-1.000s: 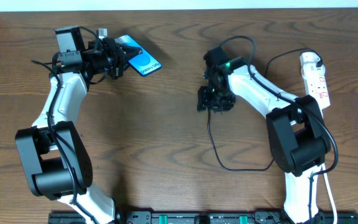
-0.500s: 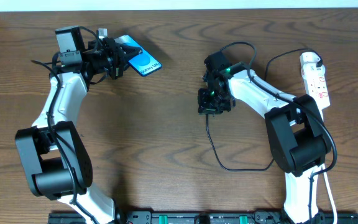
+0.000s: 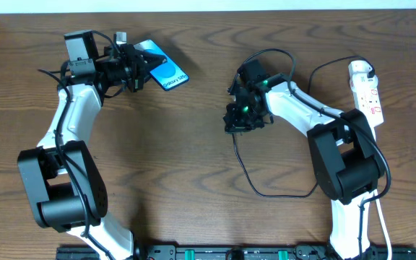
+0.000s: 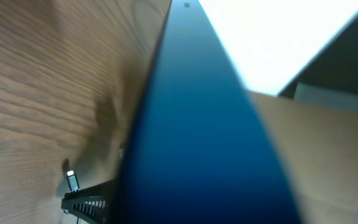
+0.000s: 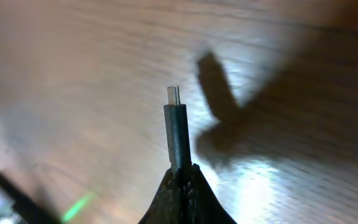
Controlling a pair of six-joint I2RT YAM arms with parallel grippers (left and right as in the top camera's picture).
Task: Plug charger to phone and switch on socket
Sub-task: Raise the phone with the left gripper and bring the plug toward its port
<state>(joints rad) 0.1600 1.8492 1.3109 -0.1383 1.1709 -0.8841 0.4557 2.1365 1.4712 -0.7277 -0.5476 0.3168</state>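
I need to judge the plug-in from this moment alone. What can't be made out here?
Port of the phone: overhead, too small and edge-on; left wrist, too close and blurred.
Switch of the socket: overhead, too small.
Adapter of the charger: right wrist, out of frame; overhead, too small to tell if seated.

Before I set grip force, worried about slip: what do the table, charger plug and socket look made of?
Table: wood or wood-look laminate, visible grain, slight sheen. Charger plug: matte black plastic sleeve, bare metal tip. Socket: smooth white plastic, probably, with red markings.
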